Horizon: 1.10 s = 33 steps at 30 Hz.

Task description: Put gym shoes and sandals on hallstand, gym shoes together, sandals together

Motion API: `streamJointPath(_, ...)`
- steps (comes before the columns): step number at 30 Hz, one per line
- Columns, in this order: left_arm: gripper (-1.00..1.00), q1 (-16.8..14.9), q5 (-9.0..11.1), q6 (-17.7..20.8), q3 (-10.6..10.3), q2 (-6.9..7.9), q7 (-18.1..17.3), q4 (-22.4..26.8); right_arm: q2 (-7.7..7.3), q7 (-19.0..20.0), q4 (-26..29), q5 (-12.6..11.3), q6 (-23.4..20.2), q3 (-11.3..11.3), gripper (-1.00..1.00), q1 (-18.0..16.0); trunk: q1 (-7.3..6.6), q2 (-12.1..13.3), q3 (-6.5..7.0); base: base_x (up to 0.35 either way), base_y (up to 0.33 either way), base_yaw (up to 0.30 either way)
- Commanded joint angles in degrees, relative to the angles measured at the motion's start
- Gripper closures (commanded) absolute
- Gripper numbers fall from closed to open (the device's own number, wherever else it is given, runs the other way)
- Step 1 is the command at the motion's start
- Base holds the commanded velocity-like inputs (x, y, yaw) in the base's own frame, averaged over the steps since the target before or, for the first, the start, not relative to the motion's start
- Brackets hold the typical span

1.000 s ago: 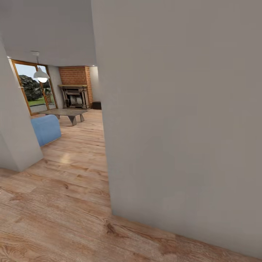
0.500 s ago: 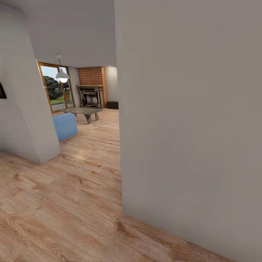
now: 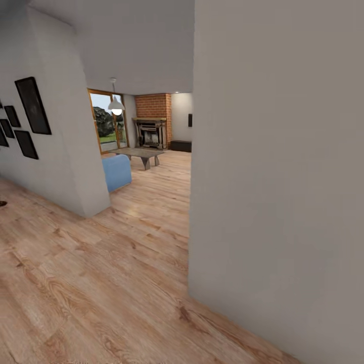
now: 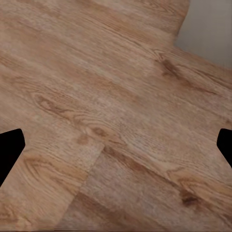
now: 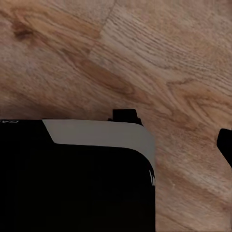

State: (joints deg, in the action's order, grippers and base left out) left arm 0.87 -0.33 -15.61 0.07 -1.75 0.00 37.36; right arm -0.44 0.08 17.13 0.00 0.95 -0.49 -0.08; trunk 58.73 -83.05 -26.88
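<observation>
Since a second ago your head camera has turned to the left: the big grey wall corner sits further right in the picture, and black picture frames [image 3: 31, 105] have come into sight on the left wall.

Nearest to you is the light brown wood-plank corridor floor [image 3: 91, 293], and both wrist cameras look down on it. In the left wrist view, the two black fingertips [image 4: 9, 150] of the left gripper [image 4: 116, 150] stand far apart at the picture's edges, so this claw is wide open with nothing between them. In the right wrist view, a dark body with a grey rim [image 5: 96, 133] hides much of the picture; one black fingertip [image 5: 225, 145] shows at the edge, and you cannot tell if this claw is open or closed.

The plain grey wall [image 3: 283, 177] stands close on the right. At the far left edge a small dark thing [image 3: 2, 203] lies on the floor, too cut off to name.

Further away are a blue sofa [image 3: 117, 172], a low grey table [image 3: 137, 153], a white hanging lamp [image 3: 116, 105], a brick fireplace [image 3: 151, 129] and a glass door [image 3: 105, 124].
</observation>
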Motion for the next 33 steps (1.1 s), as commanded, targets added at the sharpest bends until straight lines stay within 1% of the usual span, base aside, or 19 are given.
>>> streamJointPath(1,-1.00,0.0,0.0,-0.1,0.0,-0.01,0.0,0.0,0.00,0.0,0.0,0.0,0.1,0.0,-1.00,0.0,0.00,0.0,-0.04,0.000,0.000,0.295)
streamJointPath(33,-1.00,0.0,0.0,-0.1,0.0,-0.01,0.0,0.0,0.07,0.0,-0.1,0.0,0.1,0.0,-1.00,0.0,0.00,0.0,-0.04,0.000,0.000,0.295)
